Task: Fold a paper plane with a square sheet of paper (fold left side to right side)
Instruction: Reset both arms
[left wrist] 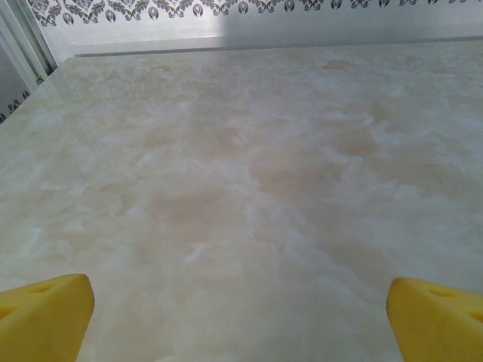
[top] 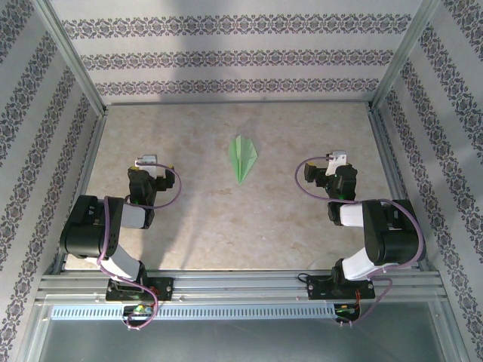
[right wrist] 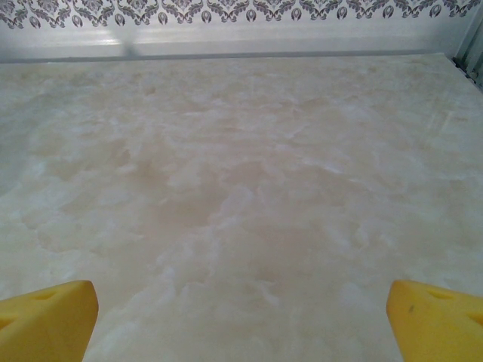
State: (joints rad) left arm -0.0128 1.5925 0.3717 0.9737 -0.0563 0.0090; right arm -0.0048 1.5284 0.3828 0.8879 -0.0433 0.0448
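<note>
1. The left hand (top: 151, 164) hangs over the left part of the surface (top: 189, 226). Its jaws are spread wide and hold nothing. From its wrist, the two yellow fingers (left wrist: 45, 313) frame only bare marble.
2. From that hand the plane (top: 242, 158) lies off to the right, about level with it and well apart.
3. The plane rests flat near the middle of the surface, touching neither arm. Its long axis runs from near to far, and the longer, sharper taper seems to point back toward the arm bases.
4. The right hand (top: 326, 164) hangs over the right part of the surface. It too gapes wide and holds nothing, with plain marble between its fingers (right wrist: 438, 317). From here the plane lies to the left, again about level and well apart.
5. The plane sits roughly midway between the hands, and I cannot say either is clearly nearer. It looks only partly folded to me. The left-to-right fold is still to come, and I judge it calls for a sideways reach inward, meeting the plane across its narrow width and not along its length.
</note>
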